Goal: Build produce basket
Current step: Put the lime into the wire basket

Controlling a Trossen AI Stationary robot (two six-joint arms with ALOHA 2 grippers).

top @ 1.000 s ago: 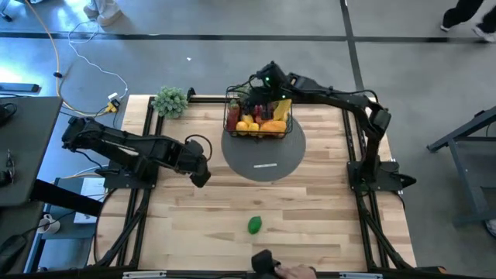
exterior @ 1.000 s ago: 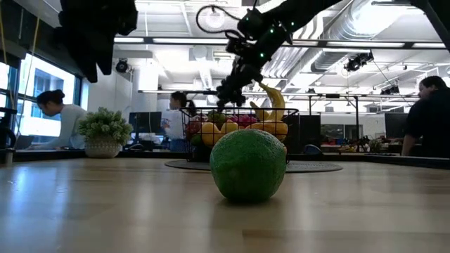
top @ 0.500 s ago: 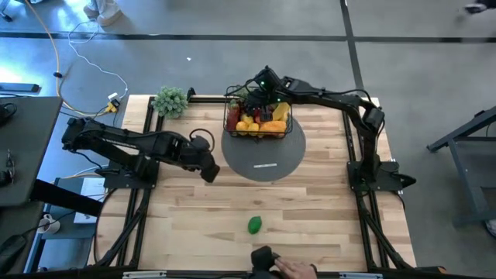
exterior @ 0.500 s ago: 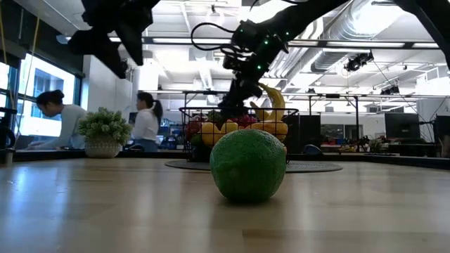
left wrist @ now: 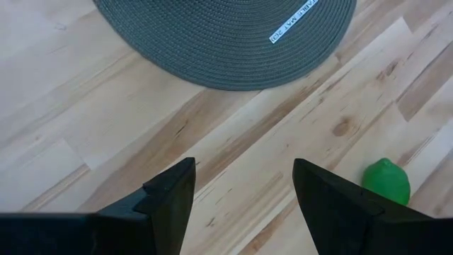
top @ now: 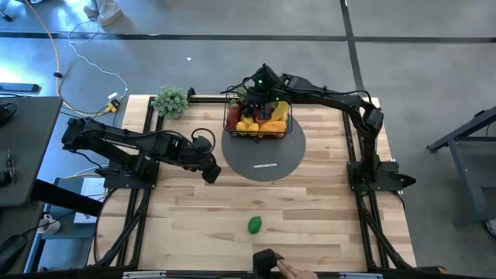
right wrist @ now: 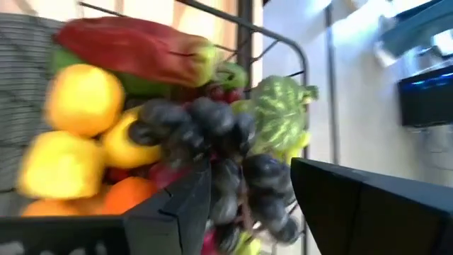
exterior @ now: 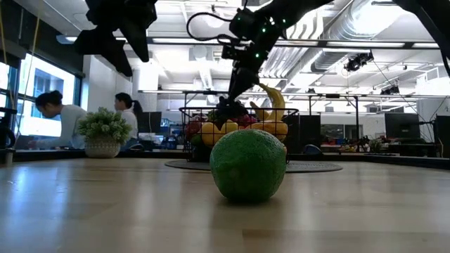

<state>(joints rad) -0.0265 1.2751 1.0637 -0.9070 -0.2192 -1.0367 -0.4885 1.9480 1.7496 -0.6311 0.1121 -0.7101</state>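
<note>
Right gripper (top: 249, 97) hangs part open over the basket (top: 258, 130) above black grapes (right wrist: 212, 142); left gripper (top: 211, 170) is part open too, near the mat (top: 263, 159).

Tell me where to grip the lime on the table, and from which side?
Grip the lime across its widest middle, coming straight down from above. It looks nearly round and sits alone on bare wood, so no side is blocked. The open left gripper looks the nearer one; the right gripper is over the basket.

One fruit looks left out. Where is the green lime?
In the high view, the lime lies alone on the table's near half, well short of the grey mat.
</note>
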